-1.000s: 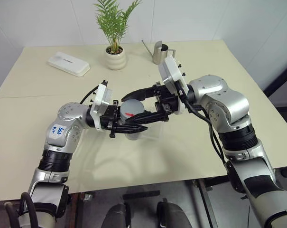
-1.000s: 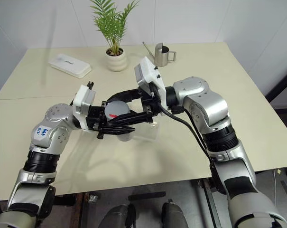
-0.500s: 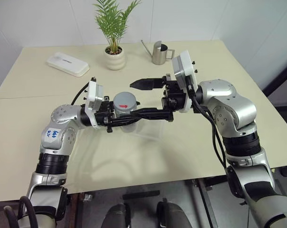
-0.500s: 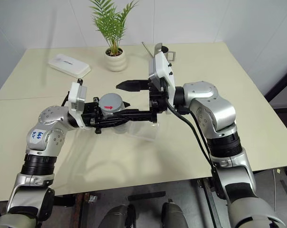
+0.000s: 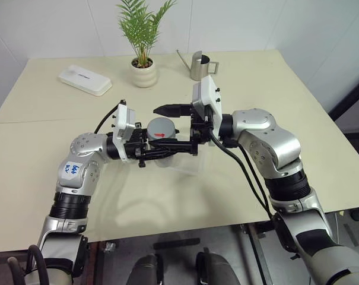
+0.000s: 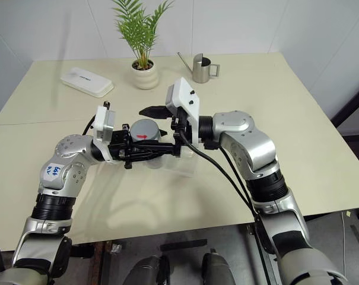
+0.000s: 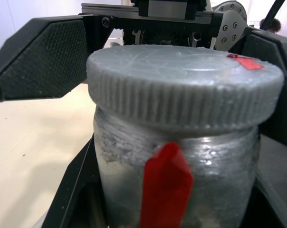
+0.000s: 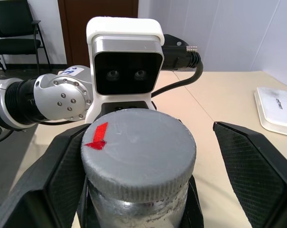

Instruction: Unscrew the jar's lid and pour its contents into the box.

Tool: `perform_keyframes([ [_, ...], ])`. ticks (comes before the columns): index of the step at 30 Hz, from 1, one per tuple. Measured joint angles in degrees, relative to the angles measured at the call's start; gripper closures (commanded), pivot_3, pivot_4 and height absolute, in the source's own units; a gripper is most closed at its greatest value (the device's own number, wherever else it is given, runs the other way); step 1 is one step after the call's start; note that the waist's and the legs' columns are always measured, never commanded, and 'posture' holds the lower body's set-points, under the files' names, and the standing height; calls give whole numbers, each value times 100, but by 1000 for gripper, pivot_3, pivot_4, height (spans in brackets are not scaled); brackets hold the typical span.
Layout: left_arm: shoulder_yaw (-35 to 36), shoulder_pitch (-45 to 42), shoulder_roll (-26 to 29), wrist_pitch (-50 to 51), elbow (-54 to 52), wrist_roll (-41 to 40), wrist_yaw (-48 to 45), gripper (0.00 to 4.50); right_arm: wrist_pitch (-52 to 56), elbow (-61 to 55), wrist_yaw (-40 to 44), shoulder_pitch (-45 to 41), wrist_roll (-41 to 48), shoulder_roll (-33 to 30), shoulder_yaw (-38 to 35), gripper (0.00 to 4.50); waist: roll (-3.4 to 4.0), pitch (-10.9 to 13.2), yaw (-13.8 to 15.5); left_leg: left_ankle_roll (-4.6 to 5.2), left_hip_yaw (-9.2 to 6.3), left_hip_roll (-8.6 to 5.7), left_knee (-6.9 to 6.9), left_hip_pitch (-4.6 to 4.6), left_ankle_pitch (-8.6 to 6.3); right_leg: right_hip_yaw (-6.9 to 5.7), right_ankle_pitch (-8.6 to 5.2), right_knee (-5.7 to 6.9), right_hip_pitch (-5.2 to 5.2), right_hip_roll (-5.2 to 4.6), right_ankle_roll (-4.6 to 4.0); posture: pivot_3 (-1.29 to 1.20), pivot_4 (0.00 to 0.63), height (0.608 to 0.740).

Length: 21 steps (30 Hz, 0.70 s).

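The jar (image 5: pixel 162 155), silvery with a red streak (image 7: pixel 166 183), hangs upright above the table with my left gripper (image 5: pixel 160 153) shut on its body. Its grey lid (image 5: pixel 161 128) with a red mark sits on top. My right gripper (image 5: pixel 169 128) is open and straddles the lid, one finger (image 5: pixel 170 110) behind it and the other in front, neither pressing it. In the right wrist view the lid (image 8: pixel 138 147) stands between the spread fingers (image 8: pixel 257 171). The box (image 5: pixel 190 168), a clear shallow tub, lies on the table just below and to the right of the jar.
At the back of the table stand a potted plant (image 5: pixel 142 65), a steel watering can (image 5: pixel 200 64) and a flat white case (image 5: pixel 85 80). The table's front edge runs close below my arms.
My right gripper let go of the lid and opened, swung its wrist round, and now has its fingers either side of the lid again. The left gripper kept hold of the jar.
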Motion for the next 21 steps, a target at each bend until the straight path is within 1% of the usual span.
perform_keyframes([
  [7, 12, 3, 11, 0, -1, 1, 12, 2490, -87, 220, 153, -111, 20, -4, -4, 267, 0, 0, -2, 0, 0, 1, 2, 0, 0, 0, 0, 0, 0, 1, 0, 0, 150, 740],
  [11, 43, 4, 11, 0, 0, 1, 78, 2490, -215, 506, 400, -191, 177, -150, -58, 267, 0, 0, 3, 0, 0, 0, 1, 0, 0, -1, 0, 1, 1, 0, 0, 0, 150, 740],
  [15, 103, 61, 15, 0, 7, 1, 138, 2490, -365, 655, 664, -190, 285, -498, -183, 267, 0, 0, 1, 1, 0, 0, -2, 0, -1, -1, 0, 0, 0, 0, 0, 0, 150, 740],
  [18, 55, 199, 27, -21, -78, -2, -3, 2490, -430, 1002, 531, -165, 243, -964, -753, 267, 0, 0, 45, 4, -2, -6, 0, 0, -2, -4, 0, 0, 3, -3, 0, 0, 150, 740],
  [21, 26, 244, 24, -23, -79, -2, -33, 2490, -465, 1012, 592, 25, 237, -1236, -992, 267, 0, 0, 31, 6, 0, -2, -1, 0, -3, -1, 0, -7, 3, -6, 0, 0, 150, 740],
])
